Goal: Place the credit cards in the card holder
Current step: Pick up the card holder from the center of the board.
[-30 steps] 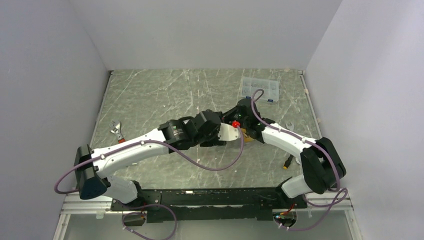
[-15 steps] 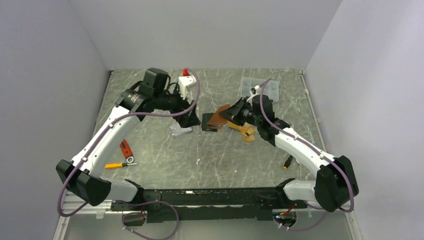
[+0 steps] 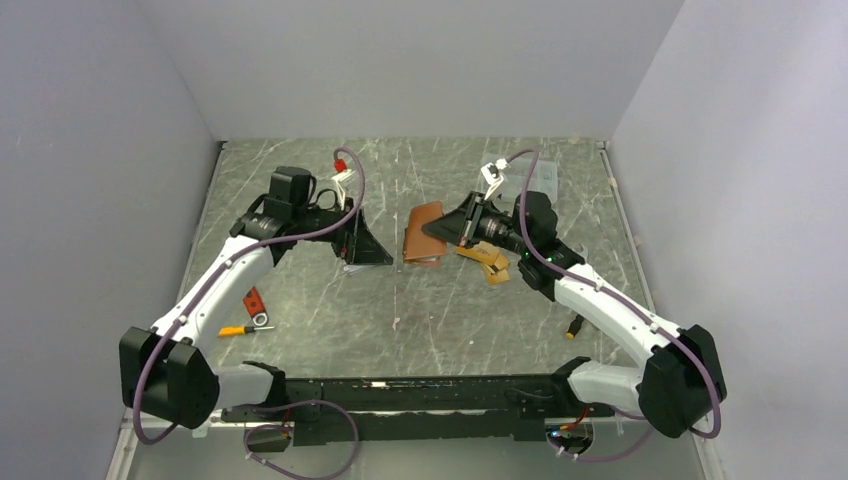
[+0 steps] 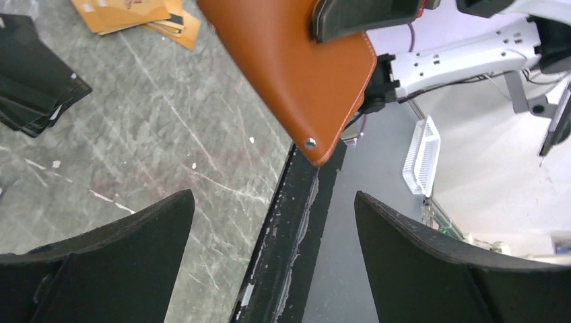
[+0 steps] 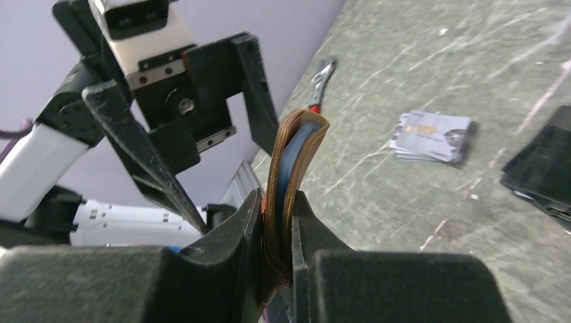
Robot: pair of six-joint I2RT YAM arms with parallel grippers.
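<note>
Right jaws pinch card holder (image 5: pixel 286 175) (folded, edge-on) — hold it steady; left jaws, spread wide, shd take hold of it too.

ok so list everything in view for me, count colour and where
tan-brown leather folding card holder: one, mid table, clamped in the right gripper
orange-gold plastic credit cards: one loose pile, just right of the card holder
black plastic credit cards: one pile, on the table near the orange-gold cards
silver-grey plastic credit cards: one pile, by the left gripper
red-handled metal wrench: one, left side
yellow-handled screwdriver: one, near left
clear plastic compartment box: one, far right, partly behind the right arm
small yellow-and-black item: one, near right, too small to identify
grey-green marbled table: one
left gripper: open, empty
right gripper: shut on the card holder
</note>
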